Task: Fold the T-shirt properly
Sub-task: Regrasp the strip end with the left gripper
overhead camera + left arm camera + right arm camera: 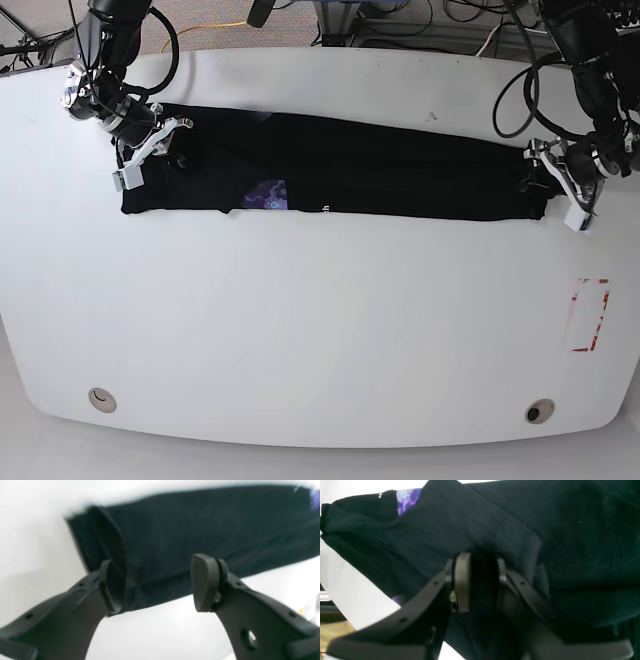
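Note:
The black T-shirt [380,165] lies as a long narrow strip across the far half of the white table [320,320]. Its purple-blue patch [267,194] sits on the near edge left of centre and shows in the right wrist view [406,498]. My right gripper [150,150] is at the strip's left end; its jaws [481,580] are shut on a fold of the black cloth [495,525]. My left gripper [548,185] is at the strip's right end. It is open [157,585], with the shirt's end [187,535] between and behind its fingers.
A red-and-white rectangular mark [588,315] is on the table near the right edge. Two round holes [99,399] [539,411] sit near the front edge. Cables lie beyond the far edge [400,20].

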Controlling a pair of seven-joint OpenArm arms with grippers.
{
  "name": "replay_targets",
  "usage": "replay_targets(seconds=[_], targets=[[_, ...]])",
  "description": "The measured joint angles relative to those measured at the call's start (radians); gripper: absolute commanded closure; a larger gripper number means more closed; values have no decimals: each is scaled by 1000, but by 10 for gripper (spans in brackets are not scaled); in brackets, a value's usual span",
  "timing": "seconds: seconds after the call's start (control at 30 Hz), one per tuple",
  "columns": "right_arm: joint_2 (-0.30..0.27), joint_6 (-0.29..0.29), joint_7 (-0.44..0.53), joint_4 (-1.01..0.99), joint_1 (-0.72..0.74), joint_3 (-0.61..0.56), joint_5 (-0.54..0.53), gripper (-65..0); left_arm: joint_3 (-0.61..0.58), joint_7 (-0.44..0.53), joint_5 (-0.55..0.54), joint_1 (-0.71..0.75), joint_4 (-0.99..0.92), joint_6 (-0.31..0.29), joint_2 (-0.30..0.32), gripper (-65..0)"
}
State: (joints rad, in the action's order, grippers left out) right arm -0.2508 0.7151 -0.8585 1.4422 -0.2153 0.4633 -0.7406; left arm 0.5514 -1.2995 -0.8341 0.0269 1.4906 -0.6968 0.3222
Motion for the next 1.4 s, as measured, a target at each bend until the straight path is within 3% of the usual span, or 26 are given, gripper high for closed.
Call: replay_targets(seconds=[0.13, 0.37, 0.53, 0.73, 1.07, 1.13, 1.27, 1.3, 1.4], targets=[[-7, 0, 0, -2, 0, 0, 2, -143, 80, -65, -51, -17, -2, 0, 1, -432], [-7, 0, 0, 1, -2, 0, 3, -143, 179, -58, -68, -31, -51, 0, 6, -476], [-4, 0, 2, 2, -2, 0, 3, -141, 174, -65, -61, -53, -183, 0, 20, -475], [-4, 0, 2, 2, -3, 1, 4, -140, 167, 6, -61, -55, -301, 0, 25, -474], [-1, 0, 5, 2, -5, 4, 3, -140, 43, 43, -100, -65, -336, 0, 24, -461], [-1, 0, 6, 2, -5, 4, 3, -140, 44, 44, -100, -66, -336, 0, 16, -367], [0, 0, 6, 2, -5, 6, 4, -140, 40, 37, -80, -64, -337, 0, -14, -31], [1, 0, 6, 2, -5, 7, 3, -140, 37, 31, -72, -61, -339, 0, -19, 0], [2, 0, 6, 2, -5, 7, 3, -140, 37, 50, -69, -55, -340, 0, -23, -7]])
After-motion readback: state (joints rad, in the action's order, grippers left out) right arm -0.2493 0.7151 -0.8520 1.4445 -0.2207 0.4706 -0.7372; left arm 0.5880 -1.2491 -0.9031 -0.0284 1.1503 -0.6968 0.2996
